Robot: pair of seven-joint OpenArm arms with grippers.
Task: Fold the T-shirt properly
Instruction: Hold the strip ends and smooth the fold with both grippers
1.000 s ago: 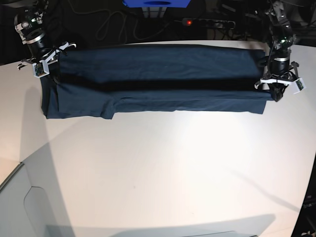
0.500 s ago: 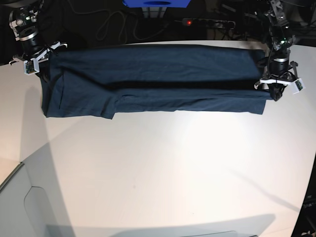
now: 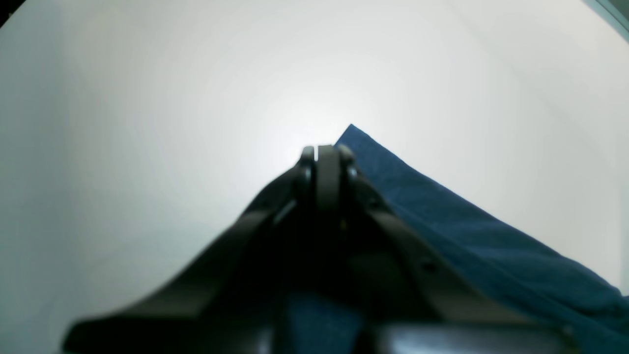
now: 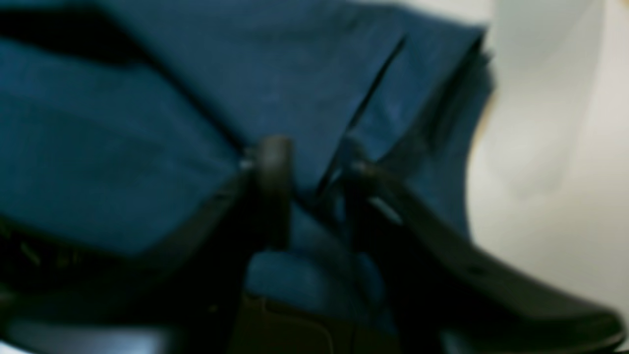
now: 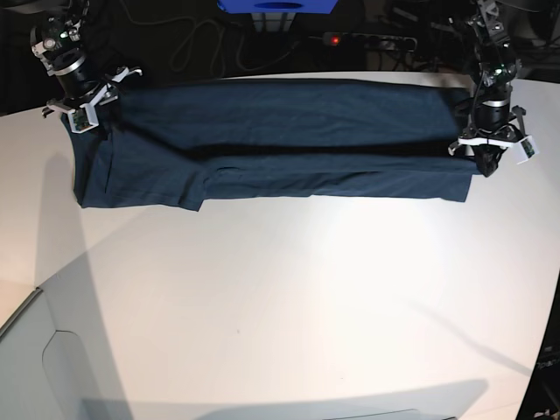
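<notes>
Left gripper [image 3: 327, 152] pinched on the T-shirt [image 5: 280, 140] (wrist view only); right gripper [image 4: 309, 157] parted around cloth

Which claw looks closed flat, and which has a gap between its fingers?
The left claw looks closed flat beside the shirt corner. The right claw shows a gap with cloth in it.

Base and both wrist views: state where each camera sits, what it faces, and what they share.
Base: high in front, facing down on the white table, the T-shirt, both arms.
Left wrist: on the left arm, looking along the shut left gripper at a shirt corner.
Right wrist: on the right arm, looking past the right gripper onto folded cloth.
Shared: the T-shirt.
</notes>
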